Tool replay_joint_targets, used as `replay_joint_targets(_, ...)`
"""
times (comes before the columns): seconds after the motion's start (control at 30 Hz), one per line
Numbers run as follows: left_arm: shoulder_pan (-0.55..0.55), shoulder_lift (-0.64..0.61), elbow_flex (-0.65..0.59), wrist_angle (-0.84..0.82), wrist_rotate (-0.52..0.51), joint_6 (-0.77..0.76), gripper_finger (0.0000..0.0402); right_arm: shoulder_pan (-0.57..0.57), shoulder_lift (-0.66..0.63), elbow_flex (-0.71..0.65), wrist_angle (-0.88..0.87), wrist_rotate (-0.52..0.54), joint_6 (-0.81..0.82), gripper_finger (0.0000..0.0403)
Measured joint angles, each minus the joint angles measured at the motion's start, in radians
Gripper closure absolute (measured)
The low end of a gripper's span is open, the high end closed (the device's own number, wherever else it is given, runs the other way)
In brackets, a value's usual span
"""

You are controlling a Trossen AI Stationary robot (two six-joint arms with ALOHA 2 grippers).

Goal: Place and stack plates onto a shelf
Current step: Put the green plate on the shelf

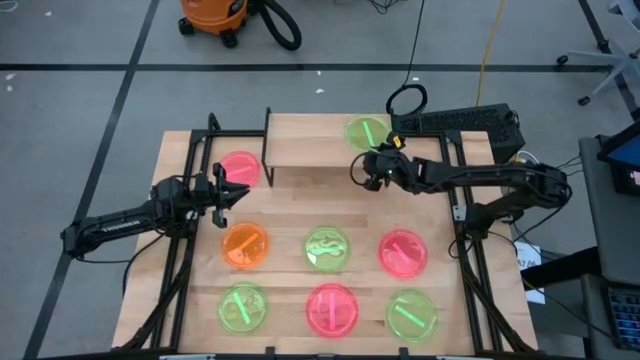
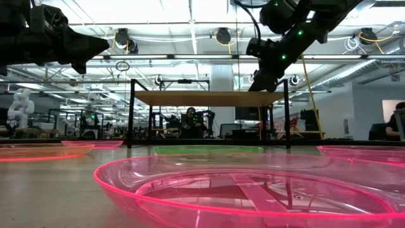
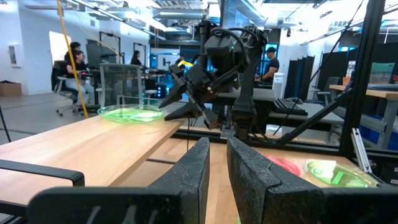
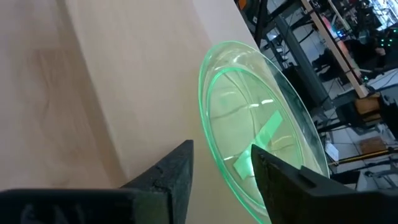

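Plates are lying across the wooden bench [image 1: 290,300] in the high view. One green plate [image 1: 366,132] is sitting on the right end of the shelf [image 1: 310,150], and a pink plate [image 1: 240,167] is lying on the bench just beside the shelf's left end. Six more are lying in two rows nearer the front: orange [image 1: 245,246], green [image 1: 327,249] and pink [image 1: 403,252], then green [image 1: 243,307], pink [image 1: 332,308] and green [image 1: 411,314]. The right end effector [image 1: 362,168] is hovering at the shelf's front edge, just beside the shelved green plate. The left end effector [image 1: 236,191] is hanging above the bench just beside the pink plate at the shelf's left end.

Across the low view, the shelf [image 2: 209,97] is standing on thin black legs, with a pink plate [image 2: 253,190] filling the foreground (other rims are showing only as thin coloured lines).

Looking from the left wrist, the left fingers [image 3: 193,171] are standing slightly apart with nothing between them, and the right end effector [image 3: 181,102] is hanging with fingers spread just beside the green plate [image 3: 132,112] on the shelf.

Looking from the right wrist, the right fingers [image 4: 174,165] are standing apart, with the green plate's [image 4: 249,118] rim in the gap and neither finger clearly pressing on it.
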Motion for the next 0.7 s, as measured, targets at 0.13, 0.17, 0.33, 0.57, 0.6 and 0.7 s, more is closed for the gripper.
replay_joint_targets(0.13, 0.000, 0.000, 0.000, 0.000, 0.000, 0.000, 0.0339, -0.012, 0.014, 0.002, 0.005, 0.000, -0.002, 0.0275)
replay_joint_targets(0.17, 0.000, 0.000, 0.000, 0.000, 0.000, 0.000, 0.0339, -0.014, 0.016, 0.002, 0.005, 0.000, -0.003, 0.0280)
replay_joint_targets(0.33, 0.000, 0.000, 0.000, 0.000, 0.000, 0.000, 0.0339, -0.015, 0.017, 0.002, 0.003, -0.007, -0.029, 0.0322)
replay_joint_targets(0.57, 0.000, 0.000, 0.000, 0.000, 0.000, 0.000, 0.0339, -0.013, 0.018, -0.001, 0.031, -0.123, -0.046, 0.0397)
replay_joint_targets(0.6, 0.000, 0.000, 0.000, 0.000, 0.000, 0.000, 0.0339, -0.012, 0.018, -0.001, 0.038, -0.129, -0.045, 0.0399)
replay_joint_targets(0.7, 0.000, 0.000, 0.000, 0.000, 0.000, 0.000, 0.0339, -0.011, 0.018, -0.001, 0.048, -0.139, -0.044, 0.0398)
